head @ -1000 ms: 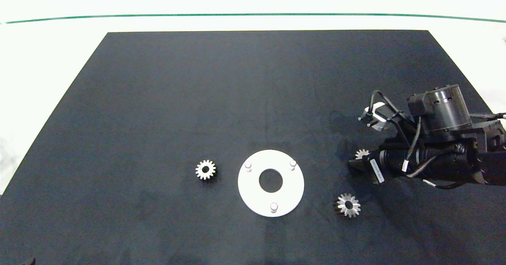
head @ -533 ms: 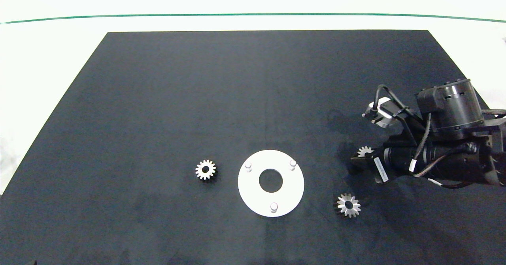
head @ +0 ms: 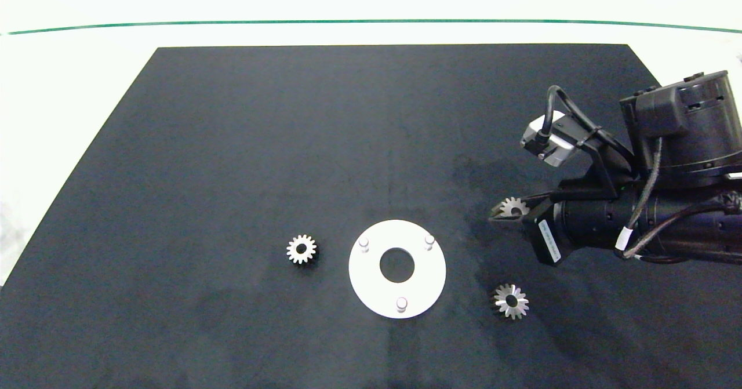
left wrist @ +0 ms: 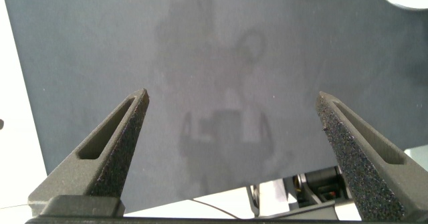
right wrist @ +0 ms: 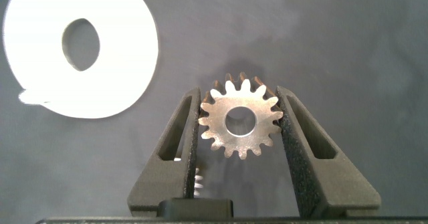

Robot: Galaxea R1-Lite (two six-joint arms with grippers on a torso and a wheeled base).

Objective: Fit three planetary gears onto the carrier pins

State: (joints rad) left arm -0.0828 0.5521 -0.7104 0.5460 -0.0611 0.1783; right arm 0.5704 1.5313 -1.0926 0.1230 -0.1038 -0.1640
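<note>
Right claw (right wrist: 239, 127) grips gear (right wrist: 239, 124), all carrier pins (head: 429, 239) bare

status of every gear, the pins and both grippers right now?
Held gear: clamped between the right gripper's fingers, above the mat.
Left gear: flat on mat, loose.
Right gear: flat on mat, loose.
Carrier pins: all three bare.
Right gripper: shut on held gear.
Left gripper: open, empty.

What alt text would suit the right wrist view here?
The right gripper holds a silvery planetary gear flat between its two grey fingers, above a dark mat. The white carrier disc with its large centre hole lies beyond on the mat.
</note>
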